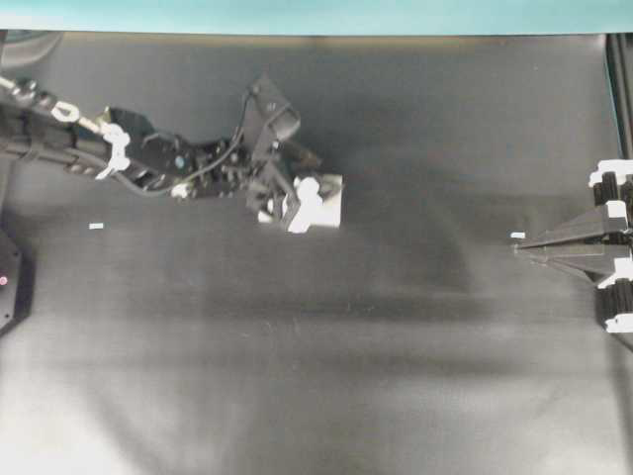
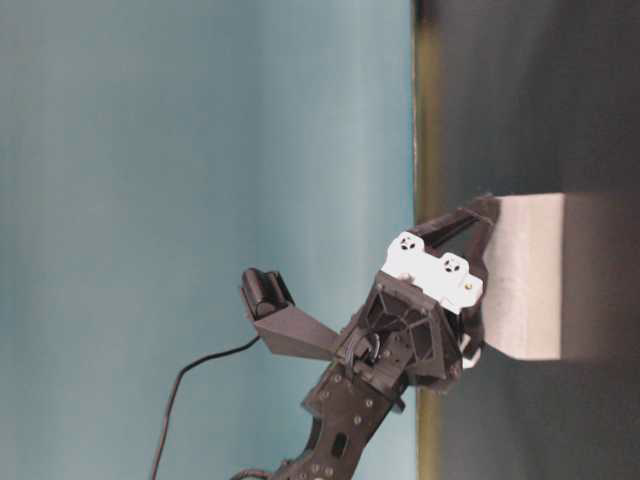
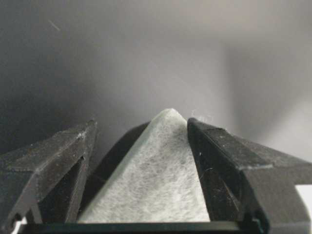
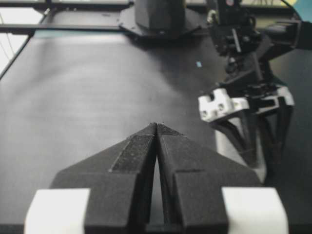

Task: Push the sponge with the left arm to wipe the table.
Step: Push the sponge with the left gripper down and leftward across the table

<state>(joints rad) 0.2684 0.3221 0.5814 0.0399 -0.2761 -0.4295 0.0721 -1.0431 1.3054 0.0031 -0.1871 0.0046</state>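
Broadly, the dark tabletop (image 1: pixel 396 376) (teal strip along its far edge) carries the left arm (image 1: pixel 148 158), whose jaws (image 1: pixel 297 203) straddle the white sponge (image 1: pixel 326 203) toward the far edge; the right jaws (image 1: pixel 521 248) are pressed together, empty.

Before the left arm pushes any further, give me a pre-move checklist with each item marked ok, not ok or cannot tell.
1. Sponge sits between the left gripper fingers: ok; the left wrist view shows it partly filling the gap.
2. Fingers clamped on the sponge: cannot tell; one touches it, the other shows a dark gap.
3. Sponge flat on the table: cannot tell; the table-level view shows no visible gap, but the underside is hidden.
4. Path ahead free: ok; only bare dark sheet lies beyond the sponge in the left wrist view.
5. Right gripper out of the way: ok; shut, parked at the table's right edge.
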